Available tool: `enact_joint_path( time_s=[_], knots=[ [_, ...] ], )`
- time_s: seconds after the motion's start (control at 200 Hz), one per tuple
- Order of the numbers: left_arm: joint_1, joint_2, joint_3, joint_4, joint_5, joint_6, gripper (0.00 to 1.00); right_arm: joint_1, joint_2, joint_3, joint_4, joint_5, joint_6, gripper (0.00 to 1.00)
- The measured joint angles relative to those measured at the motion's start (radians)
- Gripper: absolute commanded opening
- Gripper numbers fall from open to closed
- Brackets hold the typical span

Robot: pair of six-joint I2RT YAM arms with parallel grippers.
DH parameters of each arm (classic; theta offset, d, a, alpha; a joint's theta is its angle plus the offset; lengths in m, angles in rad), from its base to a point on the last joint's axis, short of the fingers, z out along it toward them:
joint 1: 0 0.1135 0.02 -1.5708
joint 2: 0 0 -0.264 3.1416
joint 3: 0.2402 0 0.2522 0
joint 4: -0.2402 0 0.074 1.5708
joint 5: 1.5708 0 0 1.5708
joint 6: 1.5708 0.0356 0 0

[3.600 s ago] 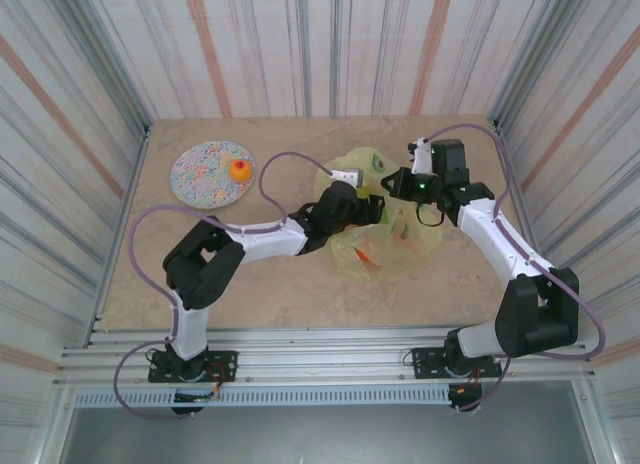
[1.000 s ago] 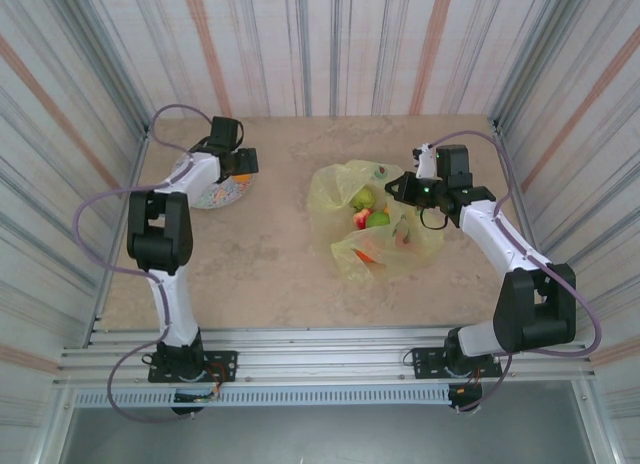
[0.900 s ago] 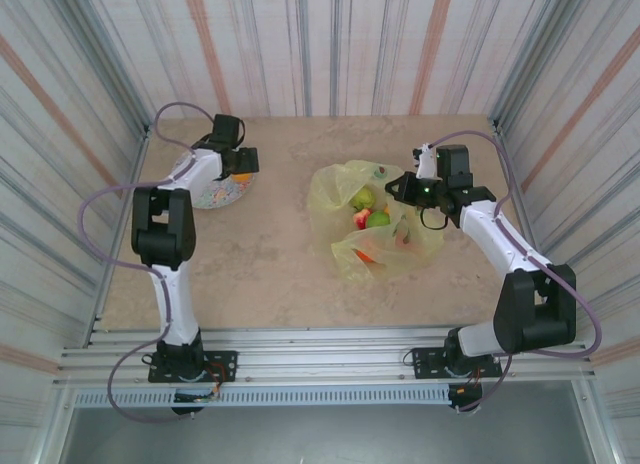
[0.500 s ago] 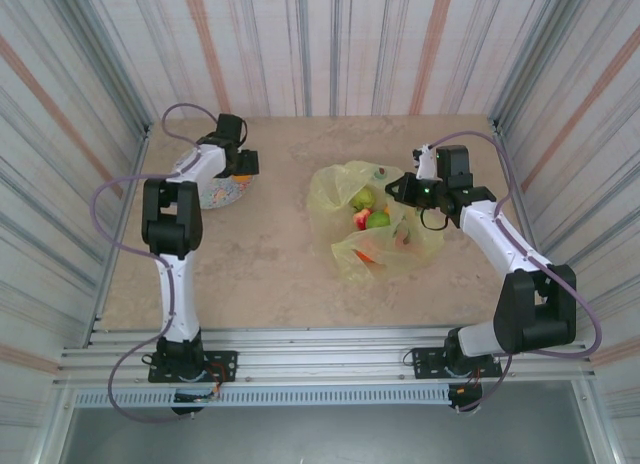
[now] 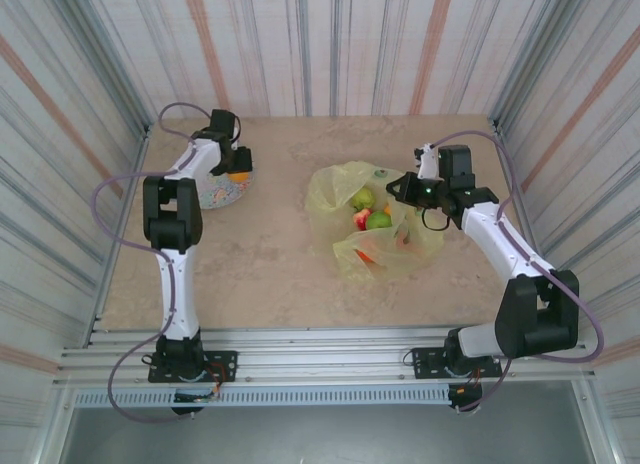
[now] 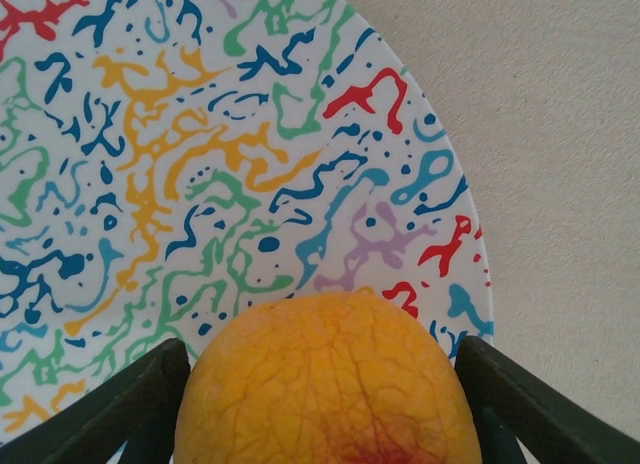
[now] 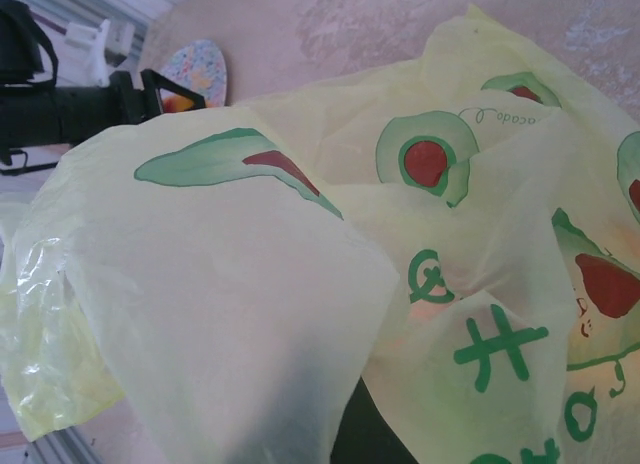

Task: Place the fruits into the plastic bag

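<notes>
Left pincer [image 6: 320,349] straddles the peach [image 6: 325,384] on the plate [image 6: 150,134] at 10 o'clock on the surface [image 5: 270,264]; whether it grips the peach is unclear. Right pincer [image 5: 398,187] is clenched on the bag [image 5: 330,189] at its 2 o'clock rim. Green, red and orange fruits [image 5: 378,220] lie inside the bag.

At far left, left gripper [image 5: 236,164] low over speckled plate [image 5: 212,194], closing around orange fruit [image 5: 241,172]; right gripper [image 5: 398,190] pinching rim of plastic bag [image 5: 335,199], green and red fruits [image 5: 377,220] inside
</notes>
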Motion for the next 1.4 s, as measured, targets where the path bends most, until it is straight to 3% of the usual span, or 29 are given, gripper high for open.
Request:
enact_joint_path(
  time_s=[0.311, 0.752, 0.992, 1.242, 1.398],
  knots=[
    [0.0, -0.05, -0.071, 0.029, 0.032, -0.008, 0.65, 0.0, -0.001, -0.008, 0.0, 0.0, 0.0, 0.02],
    [-0.058, -0.648, -0.687, 0.343, 0.217, -0.175, 0.63, -0.004, -0.001, -0.008, 0.0, 0.0, 0.0, 0.02],
    [-0.19, -0.822, -0.907, 0.454, 0.285, -0.237, 0.62, -0.013, 0.013, -0.008, 0.001, -0.002, 0.0, 0.02],
    [-0.367, -1.039, -1.123, 0.486, 0.285, -0.258, 0.6, -0.013, 0.036, -0.006, 0.002, -0.008, 0.0, 0.02],
    [-0.495, -1.081, -1.194, 0.549, 0.286, -0.281, 0.6, -0.013, 0.061, 0.004, 0.011, -0.01, 0.0, 0.03]
  ],
)
